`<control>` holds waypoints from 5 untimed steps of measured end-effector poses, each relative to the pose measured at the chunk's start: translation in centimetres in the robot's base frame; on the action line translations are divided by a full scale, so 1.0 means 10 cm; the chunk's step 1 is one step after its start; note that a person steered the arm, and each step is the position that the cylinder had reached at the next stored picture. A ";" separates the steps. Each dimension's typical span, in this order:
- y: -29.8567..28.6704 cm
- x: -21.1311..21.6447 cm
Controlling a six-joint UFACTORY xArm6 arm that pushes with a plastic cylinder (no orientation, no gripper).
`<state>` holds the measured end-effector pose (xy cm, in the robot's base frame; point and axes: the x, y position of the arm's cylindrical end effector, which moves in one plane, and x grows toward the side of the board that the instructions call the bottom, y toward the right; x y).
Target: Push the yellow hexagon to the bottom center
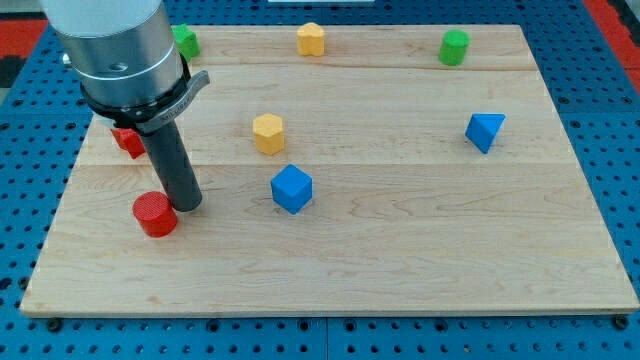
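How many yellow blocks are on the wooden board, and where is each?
2. One yellow block sits at the view's top edge, near centre. The other yellow block lies mid-board, just above the blue cube. The arm could hide more.

A pale wooden table (400,250) with lengthwise grain and visible plank seams lies on a blue perforated base (610,120) dotted with regular holes. A red patch (15,40) shows beyond the table's upper left corner. Lighting is even and bright.
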<state>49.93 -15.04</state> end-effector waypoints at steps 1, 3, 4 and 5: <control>-0.25 0.23; 0.07 -0.83; 0.70 -1.04; 1.12 -1.07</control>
<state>39.28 -3.86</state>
